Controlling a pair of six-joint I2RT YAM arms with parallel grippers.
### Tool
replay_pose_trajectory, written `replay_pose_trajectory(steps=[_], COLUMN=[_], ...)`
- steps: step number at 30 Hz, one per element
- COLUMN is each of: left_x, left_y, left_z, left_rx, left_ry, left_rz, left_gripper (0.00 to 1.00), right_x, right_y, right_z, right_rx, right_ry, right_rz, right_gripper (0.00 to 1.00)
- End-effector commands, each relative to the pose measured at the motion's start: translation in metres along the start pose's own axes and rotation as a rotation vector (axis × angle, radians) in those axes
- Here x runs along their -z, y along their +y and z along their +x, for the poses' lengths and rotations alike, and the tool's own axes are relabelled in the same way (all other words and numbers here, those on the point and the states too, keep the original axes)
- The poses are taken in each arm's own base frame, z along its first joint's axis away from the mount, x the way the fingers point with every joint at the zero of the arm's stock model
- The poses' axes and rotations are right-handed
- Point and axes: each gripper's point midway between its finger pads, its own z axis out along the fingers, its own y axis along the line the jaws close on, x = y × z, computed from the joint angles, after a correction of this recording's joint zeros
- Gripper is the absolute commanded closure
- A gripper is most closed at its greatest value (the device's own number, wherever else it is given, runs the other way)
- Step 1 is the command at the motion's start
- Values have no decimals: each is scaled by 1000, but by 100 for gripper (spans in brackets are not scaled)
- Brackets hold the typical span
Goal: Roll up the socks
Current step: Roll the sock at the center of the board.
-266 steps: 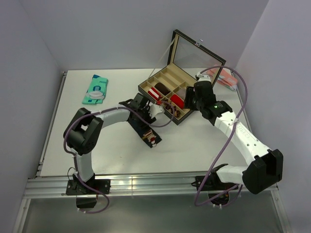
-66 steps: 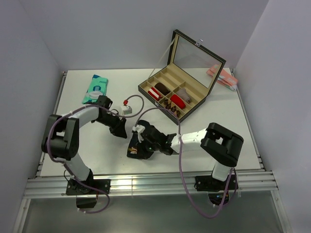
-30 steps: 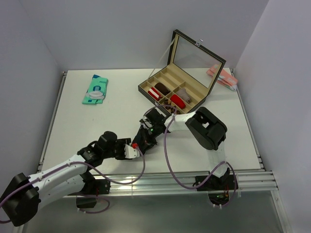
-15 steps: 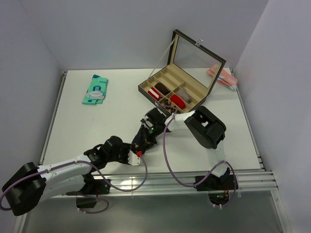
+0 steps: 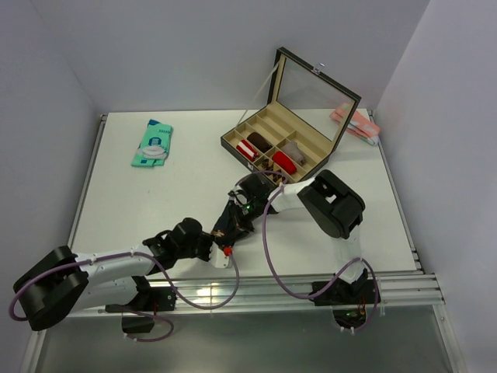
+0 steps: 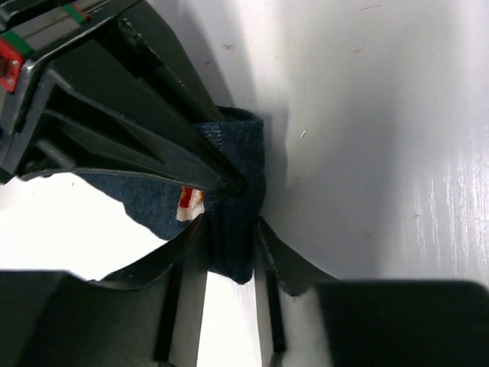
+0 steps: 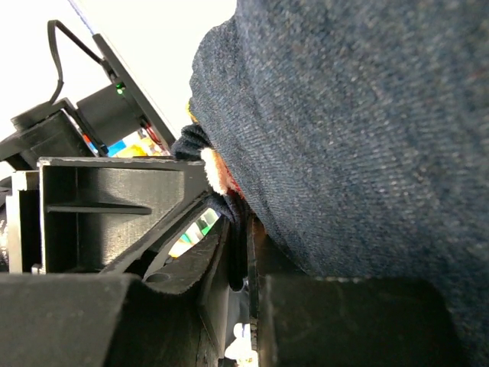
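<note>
At the far left of the table (image 5: 116, 210) we see a flat teal packet (image 5: 153, 143) lying well apart from everything else. Nearer the front edge, our left arm stretches low across the table. The left gripper (image 6: 229, 231) has its jaws drawn in to a narrow gap, with a finger (image 6: 269, 256) pressed against each side of the navy sock (image 6: 244, 145). The sock sits on the table just in front of the arm bases, a little left of centre, bunched into a short upright fold. A small red-and-white patch (image 6: 188, 200) shows on its side.

The right gripper (image 7: 238, 225) comes in from the other side and meets the same sock. Its jaws are almost fully closed, nipping a thin fold of the dark fabric, and the rest of the sock fills its wrist view.

Further right and back stands an open compartment box (image 5: 307, 172), its lid raised. It holds a striped roll (image 5: 247, 148), a brown sock roll (image 5: 262, 143) and a red roll (image 5: 283, 162). A pink bundle (image 5: 354, 123) lies by the right wall.
</note>
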Motion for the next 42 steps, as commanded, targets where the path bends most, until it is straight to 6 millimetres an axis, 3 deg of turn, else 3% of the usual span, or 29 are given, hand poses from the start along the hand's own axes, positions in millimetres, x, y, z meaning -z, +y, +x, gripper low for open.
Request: replay_pose_trajectory(steps=[1, 2, 3, 5, 6, 9, 11, 12, 14, 19, 21, 23, 24, 26, 27, 28, 29, 30, 32, 33, 35, 37, 42], left_x=[-2, -3, -1, -2, 1, -1, 0, -1, 0, 6, 11, 11, 19, 17, 23, 20, 21, 20, 23, 23, 25, 28, 24], left_y=[-26, -26, -38, -36, -49, -51, -52, -55, -55, -61, -64, -58, -69, -66, -70, -61, -63, -66, -65, -63, -64, -62, -59], left_z=[7, 1, 7, -3, 3, 0, 1, 7, 6, 8, 8, -2, 2, -6, -6, -12, -16, -17, -30, -31, -39, -42, -43], left_rx=[7, 8, 27, 48, 81, 123, 142, 155, 173, 220, 250, 272, 301, 325, 341, 341, 358, 375, 435, 461, 509, 555, 709], left_ry=[39, 23, 53, 36, 73, 101, 132, 163, 181, 242, 281, 282, 330, 337, 362, 356, 350, 356, 331, 323, 309, 308, 265], left_rz=[143, 165, 225, 265, 330, 392, 424, 436, 453, 522, 574, 612, 678, 726, 768, 768, 796, 833, 918, 939, 1015, 1069, 1211], left_gripper=[68, 70, 71, 75, 78, 90, 96, 97, 99, 99, 98, 97, 97, 97, 97, 97, 97, 97, 96, 96, 95, 95, 94], right_x=[9, 10, 12, 14, 16, 26, 39, 46, 65, 116, 135, 151, 161, 176, 186, 195, 200, 213, 223, 234, 238, 243, 233], right_y=[2, 2, 3, 5, 3, -2, 3, -4, 8, 8, 7, 3, 5, -7, 1, -1, -12, 0, -8, 3, 5, 19, 20], right_z=[9, 7, 7, 3, 2, -7, -14, -20, -27, -40, -36, -38, -32, -29, -24, -23, -18, -13, -5, 2, 10, 21, 41], right_rx=[-21, -15, -7, 21, 19, 51, 91, 91, 123, 113, 109, 98, 98, 73, 89, 85, 70, 92, 87, 123, 161, 249, 387], right_ry=[4, -8, -11, -38, -51, -137, -214, -278, -380, -643, -712, -798, -833, -900, -938, -982, -1014, -1073, -1134, -1177, -1211, -1231, -1226], right_rz=[11, 17, 21, 40, 60, 131, 155, 200, 206, 269, 307, 349, 344, 397, 375, 393, 416, 369, 364, 316, 277, 199, 148], right_gripper=[89, 81, 77, 70, 69, 61, 53, 50, 45, 44, 44, 44, 44, 44, 43, 43, 43, 43, 43, 41, 41, 42, 45])
